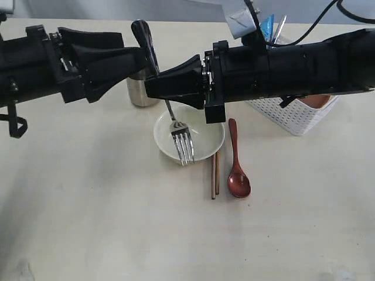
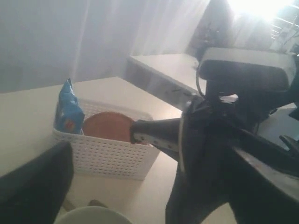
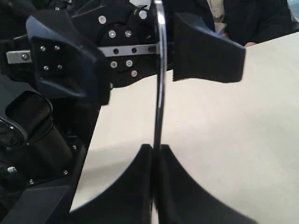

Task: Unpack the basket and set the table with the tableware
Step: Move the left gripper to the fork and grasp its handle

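We are logging the right gripper (image 3: pixel 153 151) pinching the shiny steel fork (image 1: pixel 181 140) by its shank. The tines are hanging over the round cream bowl (image 1: pixel 218 136) on the pale beige wood-look table (image 1: pixel 88 205). The left gripper (image 1: pixel 136 54) is standing spread around the fork's handle.

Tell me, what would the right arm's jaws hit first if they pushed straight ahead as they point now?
Most likely the left gripper: it faces them head-on, its jaws open either side of the shiny steel fork that the right gripper holds. Depth is unclear.
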You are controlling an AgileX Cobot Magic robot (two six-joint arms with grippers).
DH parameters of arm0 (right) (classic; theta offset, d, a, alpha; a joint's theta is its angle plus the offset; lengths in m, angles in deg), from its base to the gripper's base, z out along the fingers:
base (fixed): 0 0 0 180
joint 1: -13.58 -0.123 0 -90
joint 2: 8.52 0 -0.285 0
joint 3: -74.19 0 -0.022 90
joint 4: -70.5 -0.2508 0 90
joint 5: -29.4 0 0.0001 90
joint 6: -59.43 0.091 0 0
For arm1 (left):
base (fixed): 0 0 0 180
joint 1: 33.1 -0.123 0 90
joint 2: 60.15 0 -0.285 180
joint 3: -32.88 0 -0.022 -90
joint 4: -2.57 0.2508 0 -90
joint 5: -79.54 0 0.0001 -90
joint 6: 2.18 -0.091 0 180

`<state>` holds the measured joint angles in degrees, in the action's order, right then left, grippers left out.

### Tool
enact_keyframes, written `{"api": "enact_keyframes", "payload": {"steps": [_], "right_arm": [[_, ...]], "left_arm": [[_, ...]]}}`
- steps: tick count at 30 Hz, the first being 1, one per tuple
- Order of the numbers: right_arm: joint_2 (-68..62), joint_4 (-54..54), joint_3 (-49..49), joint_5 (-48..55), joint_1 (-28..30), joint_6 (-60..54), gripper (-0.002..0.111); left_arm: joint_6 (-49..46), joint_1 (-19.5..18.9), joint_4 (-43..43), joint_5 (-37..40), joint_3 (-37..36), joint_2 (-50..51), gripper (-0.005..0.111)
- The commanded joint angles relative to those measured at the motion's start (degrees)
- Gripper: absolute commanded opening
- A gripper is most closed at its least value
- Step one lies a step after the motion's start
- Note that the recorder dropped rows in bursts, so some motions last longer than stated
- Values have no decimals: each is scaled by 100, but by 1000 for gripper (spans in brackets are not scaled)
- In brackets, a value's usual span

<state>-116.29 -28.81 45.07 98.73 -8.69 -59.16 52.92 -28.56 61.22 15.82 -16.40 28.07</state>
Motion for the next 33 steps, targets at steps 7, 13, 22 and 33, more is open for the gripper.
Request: {"api": "enact_keyframes", "payload": {"steps": [7, 13, 22, 33], "right_arm": [[14, -63, -19, 63, 0, -71, 0], [14, -63, -19, 63, 0, -71, 0], [14, -63, -19, 63, 0, -44, 0], [14, -63, -19, 63, 0, 244, 13]], "left_arm": [[78, 315, -212, -56, 648, 795, 71], [-3, 315, -212, -545, 648, 795, 19], [12, 315, -200, -534, 648, 795, 0], [167, 315, -212, -534, 648, 795, 0]]}}
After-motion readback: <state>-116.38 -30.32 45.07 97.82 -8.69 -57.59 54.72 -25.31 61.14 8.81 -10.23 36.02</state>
